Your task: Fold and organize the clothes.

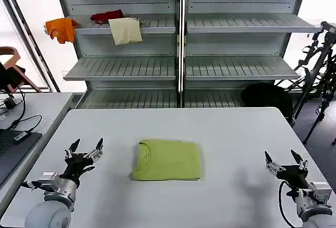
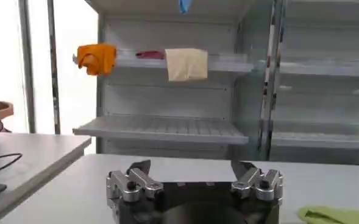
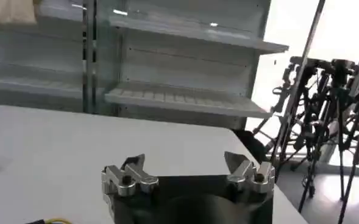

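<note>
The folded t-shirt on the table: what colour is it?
Lime yellow-green t-shirt, plain on its visible face; the head view shows it best.

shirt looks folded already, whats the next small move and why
Probably a slight tidy at most: the lime t-shirt lies folded into a compact rectangle mid-table, with the left gripper and right gripper both open and apart from it. I'd bring the left gripper toward its near edge to square it.
</note>
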Tool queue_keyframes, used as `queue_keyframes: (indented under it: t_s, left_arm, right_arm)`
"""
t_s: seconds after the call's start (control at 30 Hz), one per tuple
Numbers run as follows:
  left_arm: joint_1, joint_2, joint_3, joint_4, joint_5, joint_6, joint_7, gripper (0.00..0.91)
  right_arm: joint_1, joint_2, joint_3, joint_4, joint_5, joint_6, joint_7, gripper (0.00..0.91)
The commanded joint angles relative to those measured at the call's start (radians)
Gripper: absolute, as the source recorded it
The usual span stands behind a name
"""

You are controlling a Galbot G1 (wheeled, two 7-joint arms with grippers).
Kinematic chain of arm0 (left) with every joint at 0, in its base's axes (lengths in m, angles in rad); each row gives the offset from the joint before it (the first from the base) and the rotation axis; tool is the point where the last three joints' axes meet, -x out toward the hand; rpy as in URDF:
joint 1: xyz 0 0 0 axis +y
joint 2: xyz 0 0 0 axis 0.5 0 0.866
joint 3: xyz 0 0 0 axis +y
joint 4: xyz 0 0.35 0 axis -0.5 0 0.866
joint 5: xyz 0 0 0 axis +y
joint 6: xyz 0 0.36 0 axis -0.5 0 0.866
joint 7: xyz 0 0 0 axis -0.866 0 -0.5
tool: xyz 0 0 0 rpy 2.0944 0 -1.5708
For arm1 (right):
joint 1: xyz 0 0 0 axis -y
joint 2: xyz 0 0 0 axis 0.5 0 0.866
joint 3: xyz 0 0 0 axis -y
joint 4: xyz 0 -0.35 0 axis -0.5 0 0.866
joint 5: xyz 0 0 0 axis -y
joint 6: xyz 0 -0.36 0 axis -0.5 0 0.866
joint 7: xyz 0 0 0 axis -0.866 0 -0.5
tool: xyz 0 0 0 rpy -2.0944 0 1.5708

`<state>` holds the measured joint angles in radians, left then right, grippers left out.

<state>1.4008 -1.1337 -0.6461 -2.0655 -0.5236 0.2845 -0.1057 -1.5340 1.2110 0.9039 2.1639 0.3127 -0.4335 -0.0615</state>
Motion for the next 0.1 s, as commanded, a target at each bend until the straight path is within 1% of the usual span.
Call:
queue_keyframes:
  t_s: [0.03, 0.07, 0.1]
  left_arm:
    - [0.0, 0.005, -0.001, -0.017, 0.008, 0.016, -0.004, 0.907]
    - [0.0, 0.006, 0.001, -0.02, 0.012, 0.02, -0.008, 0.907]
    - [0.0, 0.005, 0.001, -0.02, 0.014, 0.021, -0.008, 0.907]
  right_arm:
    - [-0.003, -0.001, -0.005, 0.009, 0.007, -0.032, 0.0, 0.907]
    - [-0.002, 0.001, -0.014, 0.011, 0.006, -0.051, 0.003, 0.907]
    - [-0.001, 0.004, -0.022, 0.01, 0.006, -0.05, 0.006, 0.907]
